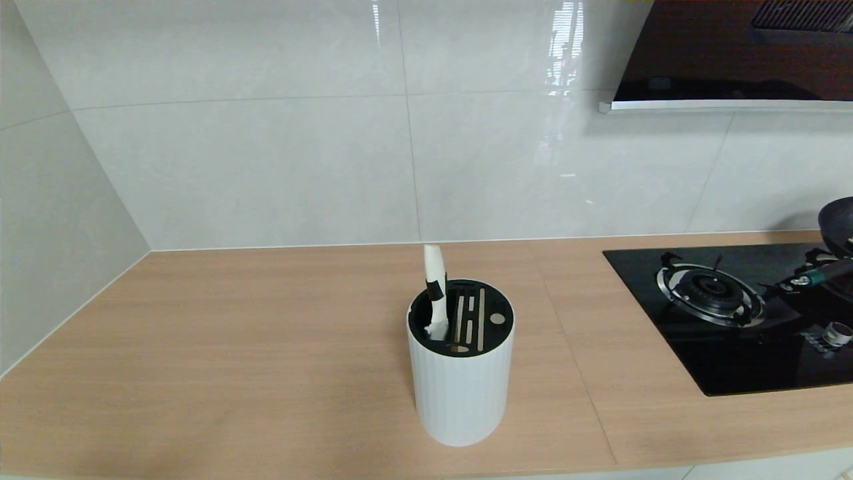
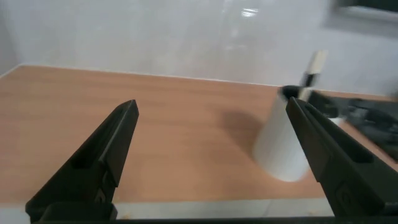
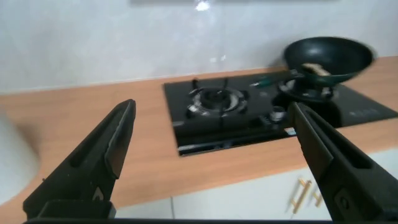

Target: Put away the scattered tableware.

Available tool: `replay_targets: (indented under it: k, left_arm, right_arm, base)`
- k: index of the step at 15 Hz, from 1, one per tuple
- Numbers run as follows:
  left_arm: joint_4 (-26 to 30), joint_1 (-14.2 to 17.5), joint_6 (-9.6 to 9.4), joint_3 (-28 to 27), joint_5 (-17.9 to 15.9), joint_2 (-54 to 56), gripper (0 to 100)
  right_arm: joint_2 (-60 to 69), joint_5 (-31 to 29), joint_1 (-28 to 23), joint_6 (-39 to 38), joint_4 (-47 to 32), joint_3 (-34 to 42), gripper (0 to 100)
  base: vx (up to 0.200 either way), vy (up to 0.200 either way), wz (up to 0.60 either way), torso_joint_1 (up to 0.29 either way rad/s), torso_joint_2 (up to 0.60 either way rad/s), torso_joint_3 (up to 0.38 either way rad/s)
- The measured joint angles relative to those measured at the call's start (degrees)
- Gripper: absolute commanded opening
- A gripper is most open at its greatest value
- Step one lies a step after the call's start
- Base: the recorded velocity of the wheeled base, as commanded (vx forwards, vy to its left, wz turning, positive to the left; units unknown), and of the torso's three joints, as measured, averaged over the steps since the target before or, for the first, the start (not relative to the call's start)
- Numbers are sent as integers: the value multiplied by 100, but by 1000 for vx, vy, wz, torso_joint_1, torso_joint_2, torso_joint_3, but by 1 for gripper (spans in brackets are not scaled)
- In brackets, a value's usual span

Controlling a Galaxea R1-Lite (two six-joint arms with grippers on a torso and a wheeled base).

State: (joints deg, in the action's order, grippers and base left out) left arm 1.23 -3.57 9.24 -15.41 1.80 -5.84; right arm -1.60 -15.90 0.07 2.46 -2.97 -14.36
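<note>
Standing upright on wood surface (image 1: 233,347): white holder (image 1: 460,393), white-handled utensil (image 1: 434,273) sticking out of its top. Left claw (image 2: 211,106) spread wide, right claw (image 3: 211,107) wide too.

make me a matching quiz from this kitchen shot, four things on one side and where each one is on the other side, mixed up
Things
1. white ribbed holder
2. white-handled utensil
3. dark pan
4. range hood

Places
a. mounted on the tiled wall, upper right
b. standing on the wooden counter
c. upright in the holder's black top
d. on the black hob, far right

Pairs: 1-b, 2-c, 3-d, 4-a
</note>
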Motion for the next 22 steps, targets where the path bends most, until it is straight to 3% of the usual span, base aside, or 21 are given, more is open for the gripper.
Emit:
replay_targets:
  k: [4, 5, 7, 9, 12, 17, 18, 19, 20, 22]
  left_arm:
    - [-344, 305, -462, 1280, 200, 483, 100]
    - [-344, 333, -506, 1414, 227, 532, 100]
    - [-334, 352, -539, 1501, 211, 571, 100]
    - [-323, 352, -545, 1520, 57, 584, 100]
    - [-317, 350, -501, 1517, 27, 594, 100]
    - [-319, 347, -525, 1514, 20, 595, 100]
    - [-308, 347, -713, 1520, 24, 595, 100]
    - [-227, 350, -1041, 1525, 13, 594, 100]
    - [-126, 352, -1195, 1531, -50, 594, 100]
    - [-121, 350, -989, 1534, -66, 591, 100]
  right_arm:
    - [138, -17, -17, 7, 1100, 1079, 100]
    - [150, 129, -17, -6, 1023, 1280, 100]
    - [160, 375, -17, -20, 586, 1398, 100]
    - [162, 589, -17, 5, 636, 1414, 100]
    - [162, 1674, -17, -85, 333, 1429, 100]
    - [160, 1679, -15, -333, 322, 1436, 100]
    - [160, 1668, -17, -335, 324, 1436, 100]
    - [160, 1665, -17, -330, 324, 1436, 100]
    - [160, 1658, -17, -335, 324, 1436, 100]
    - [162, 1630, -17, -339, 324, 1436, 100]
  base:
    - [0, 0, 0, 0, 0, 0]
    - [0, 0, 0, 0, 0, 0]
    - [0, 0, 0, 0, 0, 0]
    - [0, 0, 0, 0, 0, 0]
    - [0, 0, 0, 0, 0, 0]
    - [0, 0, 0, 0, 0, 0]
    - [0, 0, 0, 0, 0, 0]
    - [0, 0, 0, 0, 0, 0]
    - [0, 0, 0, 0, 0, 0]
    - [0, 0, 0, 0, 0, 0]
